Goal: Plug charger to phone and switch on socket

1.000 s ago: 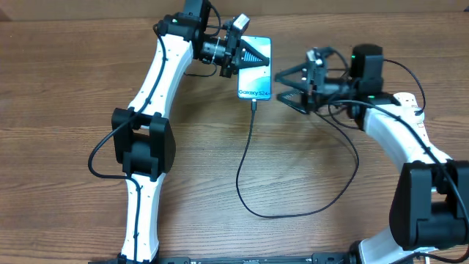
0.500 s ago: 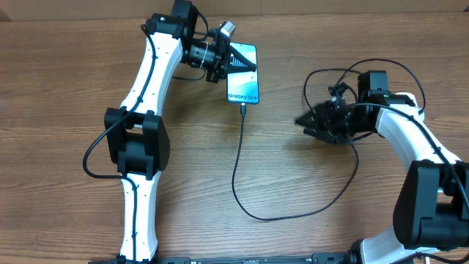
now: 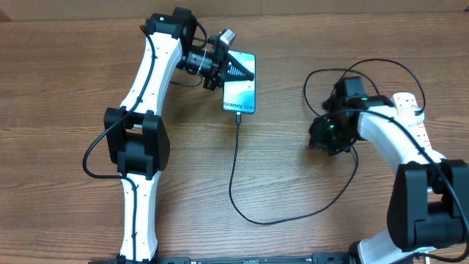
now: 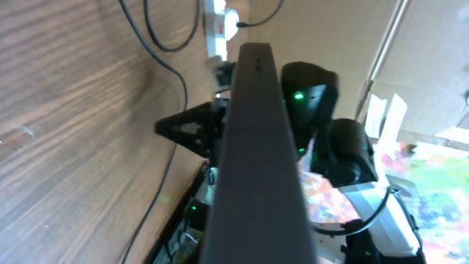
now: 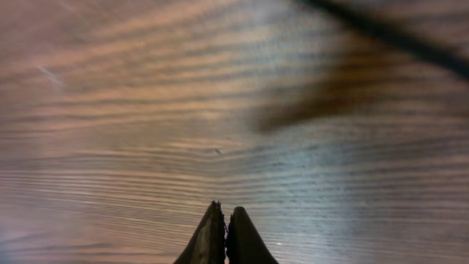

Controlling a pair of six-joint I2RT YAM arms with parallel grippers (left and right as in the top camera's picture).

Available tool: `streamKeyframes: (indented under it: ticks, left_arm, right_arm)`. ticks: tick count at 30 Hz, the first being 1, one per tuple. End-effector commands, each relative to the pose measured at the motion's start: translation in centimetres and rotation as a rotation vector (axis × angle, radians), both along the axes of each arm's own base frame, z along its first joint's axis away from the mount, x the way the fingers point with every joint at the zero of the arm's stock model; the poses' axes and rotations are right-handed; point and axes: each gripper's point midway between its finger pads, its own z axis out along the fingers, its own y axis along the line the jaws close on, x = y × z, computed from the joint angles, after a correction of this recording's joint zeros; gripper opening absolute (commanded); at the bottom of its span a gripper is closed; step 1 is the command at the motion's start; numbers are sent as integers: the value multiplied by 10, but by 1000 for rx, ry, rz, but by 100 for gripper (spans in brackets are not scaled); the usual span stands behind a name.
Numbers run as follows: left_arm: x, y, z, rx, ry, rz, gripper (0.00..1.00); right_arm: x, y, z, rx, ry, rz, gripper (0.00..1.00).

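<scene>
phone point(image 3: 239, 94), a slim flat slab with a pale glossy screen and dark edge, is clamped across its middle in the left gripper point(image 3: 236, 68), seemingly so that it is steadied at the upper middle of the wood-grain table point(image 3: 308, 44) while the charger point(image 3: 232, 176), a thin limp black cable, appears seated in its lower edge. the right gripper point(image 5: 222, 214) is seen with fingers pressed together on nothing above bare wood, and is judged to be meant for the switch on the white plastic socket point(image 3: 412, 108) close beside that arm.
</scene>
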Motion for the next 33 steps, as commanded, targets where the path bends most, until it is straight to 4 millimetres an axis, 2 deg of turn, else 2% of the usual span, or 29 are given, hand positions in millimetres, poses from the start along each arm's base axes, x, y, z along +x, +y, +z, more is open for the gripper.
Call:
streamKeyframes:
  ticks: [1,5,8,11,13,15,21,25,28,33]
  left_arm:
    - [-13,-6,42,-179,-143,-39,4]
    - [-19,-4,42,-164,-167,-55,4]
    - [-23,-7,49,-167,-182,-63,4]
    - [-28,-8,59,-171,-207,-71,4]
    - [-31,-8,66,-169,-228,-74,4]
    - [-34,-6,73,-158,-241,-76,4]
    - [-50,-6,86,-72,-296,-104,4]
    - [-60,-10,93,-50,-329,-127,4]
    - [-62,-11,93,-33,-303,-123,4]
    - [-60,-9,92,-25,-305,-119,4]
  right_arm:
    - [-3,-5,1,-83,-18,11,4]
    - [-5,-4,5,-79,-12,-13,4]
    - [-8,-4,15,-73,-22,-14,4]
    - [-8,-4,34,-67,-61,-15,22]
    - [-8,-4,48,-60,-98,-17,47]
    - [-9,-1,61,-39,-132,-17,62]
    - [-25,5,76,9,-120,-1,65]
    - [-41,27,82,141,-79,94,64]
    - [-46,36,90,221,-79,124,61]
    - [-51,61,127,475,-183,243,64]
